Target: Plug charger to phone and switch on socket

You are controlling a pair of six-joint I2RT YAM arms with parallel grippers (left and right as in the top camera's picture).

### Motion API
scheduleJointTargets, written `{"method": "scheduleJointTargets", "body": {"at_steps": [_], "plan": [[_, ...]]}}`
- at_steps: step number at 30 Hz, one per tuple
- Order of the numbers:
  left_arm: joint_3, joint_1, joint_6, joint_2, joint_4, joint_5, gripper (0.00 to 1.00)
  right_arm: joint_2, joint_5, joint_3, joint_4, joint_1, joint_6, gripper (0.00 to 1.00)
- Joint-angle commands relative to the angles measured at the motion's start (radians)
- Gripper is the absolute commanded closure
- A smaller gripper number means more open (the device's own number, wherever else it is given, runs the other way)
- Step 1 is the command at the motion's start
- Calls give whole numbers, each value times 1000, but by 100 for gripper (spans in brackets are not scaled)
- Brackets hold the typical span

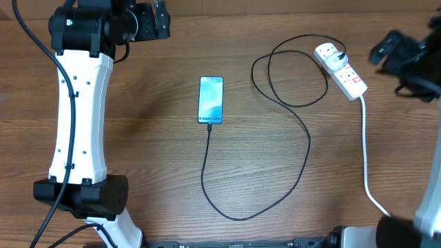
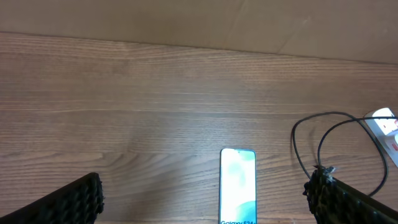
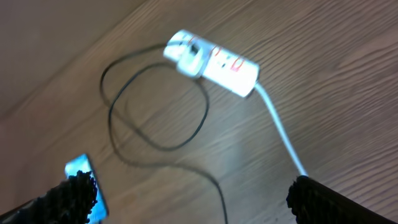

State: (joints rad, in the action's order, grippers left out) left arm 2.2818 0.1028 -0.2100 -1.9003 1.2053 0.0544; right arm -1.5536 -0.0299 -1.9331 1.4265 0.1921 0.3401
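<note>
The phone is lying screen up on the table, just ahead of your left pincer and nearer its right-hand finger than the other. That pincer is standing fully open, gripping nothing and touching nothing. The charger is meeting the phone's white-strip end, then looping away across the wood to its white plug, which is sitting in the end outlet of the socket; whether the tip is fully seated you cannot tell. The socket is lying well ahead of your right pincer, whose fingers are also spread as wide as they go, holding nothing and hanging clear of everything. The thick white cord is running from the socket back toward that pincer's right-hand finger.
</note>
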Motion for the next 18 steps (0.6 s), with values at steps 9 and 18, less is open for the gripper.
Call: {"method": "scheduleJointTargets", "body": {"at_steps": [9,18], "plan": [[-6,2,-14,2,-1,-13,0,383,-19,271,31,-193,53,0],[-6,2,-14,2,-1,-13,0,407,-54,272,222,-198,60,0]]}}
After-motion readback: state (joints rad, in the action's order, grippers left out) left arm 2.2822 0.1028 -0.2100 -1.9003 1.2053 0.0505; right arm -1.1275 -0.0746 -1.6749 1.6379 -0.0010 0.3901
